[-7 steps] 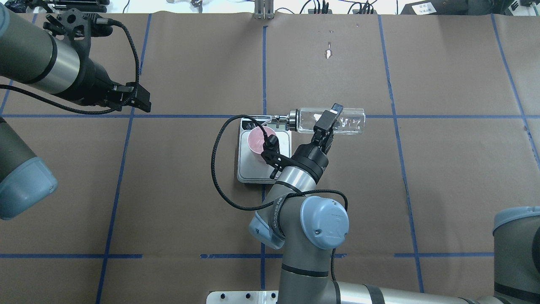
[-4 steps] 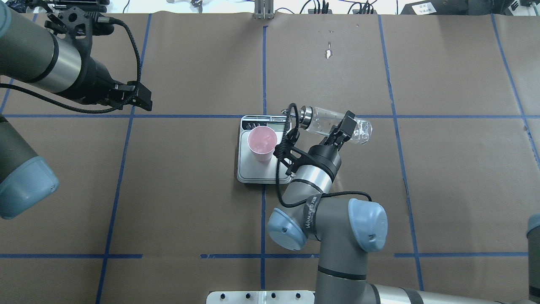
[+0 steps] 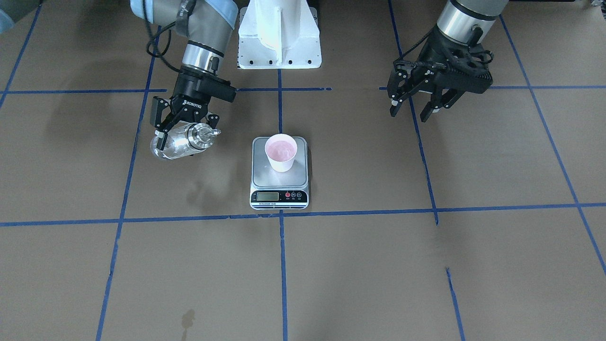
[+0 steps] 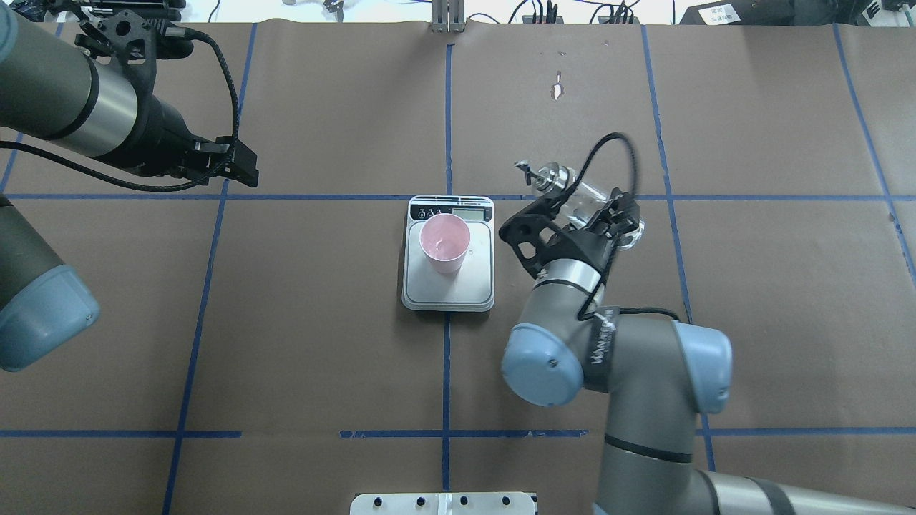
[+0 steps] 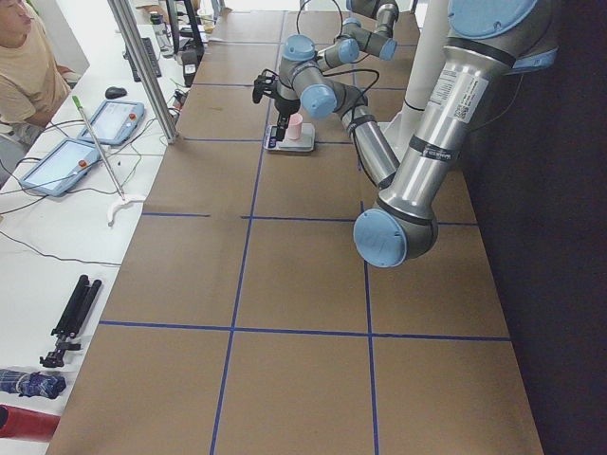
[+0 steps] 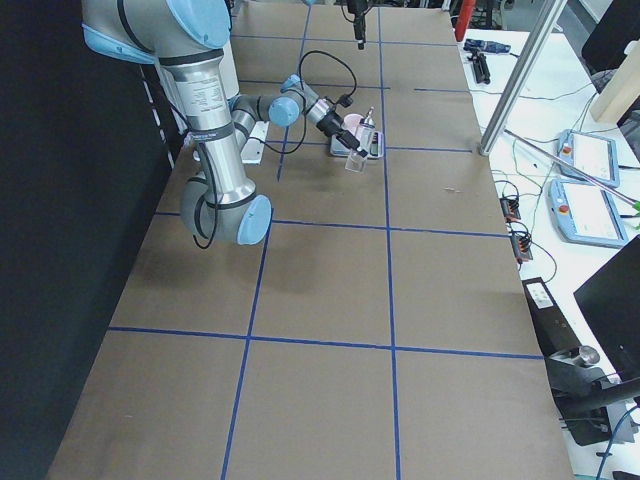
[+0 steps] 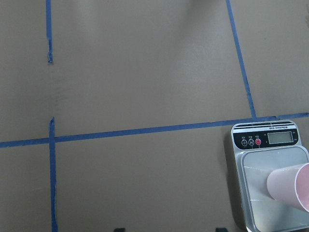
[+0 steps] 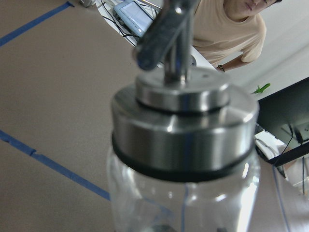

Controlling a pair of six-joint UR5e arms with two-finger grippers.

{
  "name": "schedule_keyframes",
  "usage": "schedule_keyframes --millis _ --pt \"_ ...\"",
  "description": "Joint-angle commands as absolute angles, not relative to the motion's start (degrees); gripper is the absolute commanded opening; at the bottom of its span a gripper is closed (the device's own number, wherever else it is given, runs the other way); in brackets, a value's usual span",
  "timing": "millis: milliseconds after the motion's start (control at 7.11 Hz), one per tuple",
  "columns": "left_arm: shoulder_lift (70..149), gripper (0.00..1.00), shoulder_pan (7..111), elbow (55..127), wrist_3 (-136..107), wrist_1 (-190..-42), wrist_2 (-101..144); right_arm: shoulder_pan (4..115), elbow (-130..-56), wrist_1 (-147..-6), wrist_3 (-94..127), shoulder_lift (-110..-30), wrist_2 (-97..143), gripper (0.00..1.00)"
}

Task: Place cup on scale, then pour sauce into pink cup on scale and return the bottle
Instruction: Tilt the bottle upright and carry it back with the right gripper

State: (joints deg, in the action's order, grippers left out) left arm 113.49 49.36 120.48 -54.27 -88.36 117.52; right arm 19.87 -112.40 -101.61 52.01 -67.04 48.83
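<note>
The right gripper (image 3: 163,129) jaws are pinching the tilted bottle (image 3: 182,139) above the worktop (image 3: 378,265), beside the scale (image 3: 279,175) carrying the cup (image 3: 280,152). The left gripper (image 3: 415,110) jaws are hanging spread.

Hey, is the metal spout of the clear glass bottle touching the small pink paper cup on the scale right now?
Apart. The overhead view shows the glass bottle, held in the right gripper, off to the side of the silver scale, with bare table between its spout and the pink cup.

Bottle (image 8: 183,193) fills view, silver cap and spout up; person (image 8: 231,29) behind, blue tape (image 8: 53,166) on table
</note>
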Motion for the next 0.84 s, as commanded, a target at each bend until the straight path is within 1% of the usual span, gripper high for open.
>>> schedule_keyframes --millis 0,281,422,562,703 --pt "113.55 0.70 49.39 120.50 -54.32 -88.33 117.51 24.68 -112.85 -80.95 53.34 -77.99 56.31 0.00" --pt "113.55 0.70 49.39 120.50 -54.32 -88.33 117.51 26.80 -110.49 -66.60 59.98 -82.86 58.71 0.00" --pt "113.55 0.70 49.39 120.41 -54.23 -88.33 117.51 26.98 -106.13 -57.22 69.34 -83.40 58.88 0.00" --pt "113.55 0.70 49.39 120.41 -54.23 -88.33 117.42 26.98 -101.56 -47.47 71.87 -83.93 58.97 0.00" --pt "113.55 0.70 49.39 120.50 -54.23 -88.33 117.42 26.98 -100.91 -43.46 72.16 -86.55 58.80 0.00"
